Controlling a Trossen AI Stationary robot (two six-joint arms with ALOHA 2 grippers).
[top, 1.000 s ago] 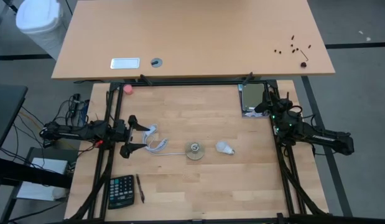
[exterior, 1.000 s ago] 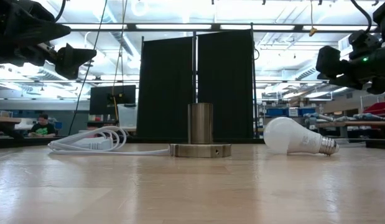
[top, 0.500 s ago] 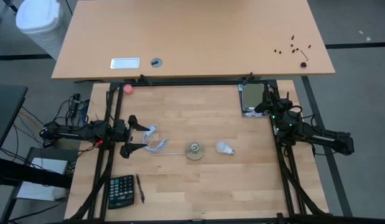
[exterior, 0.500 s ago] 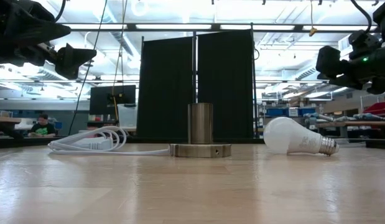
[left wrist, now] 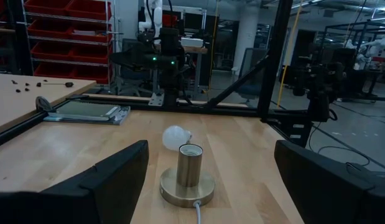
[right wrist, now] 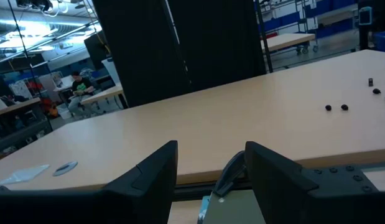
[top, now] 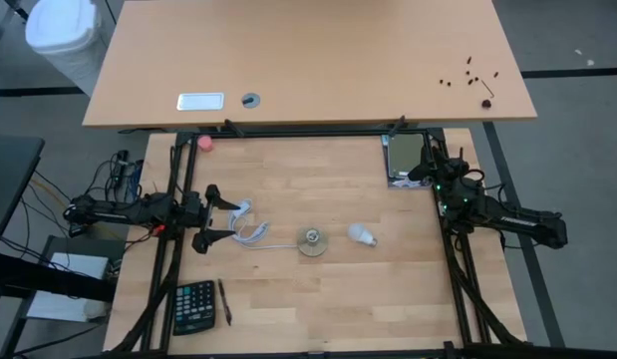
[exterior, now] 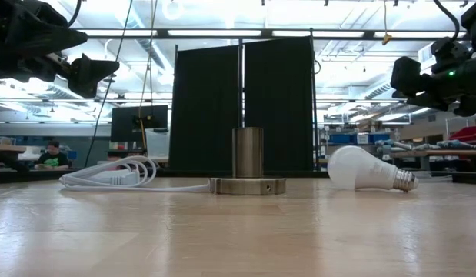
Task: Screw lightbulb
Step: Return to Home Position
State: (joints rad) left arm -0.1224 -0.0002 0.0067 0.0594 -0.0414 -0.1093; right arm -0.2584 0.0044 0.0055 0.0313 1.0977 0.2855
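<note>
Lightbulb on its side beside lamp base — apparently apart

Wood table w/ lightbulb on its side, lamp base, cord, calculator, pen.

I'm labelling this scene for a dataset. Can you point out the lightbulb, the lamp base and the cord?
lightbulb (exterior: 353,168): low view, on its white globe.
lamp base (exterior: 247,152): low view, on its upright metal socket.
cord (exterior: 114,178): low view, on the coiled white part.
</note>
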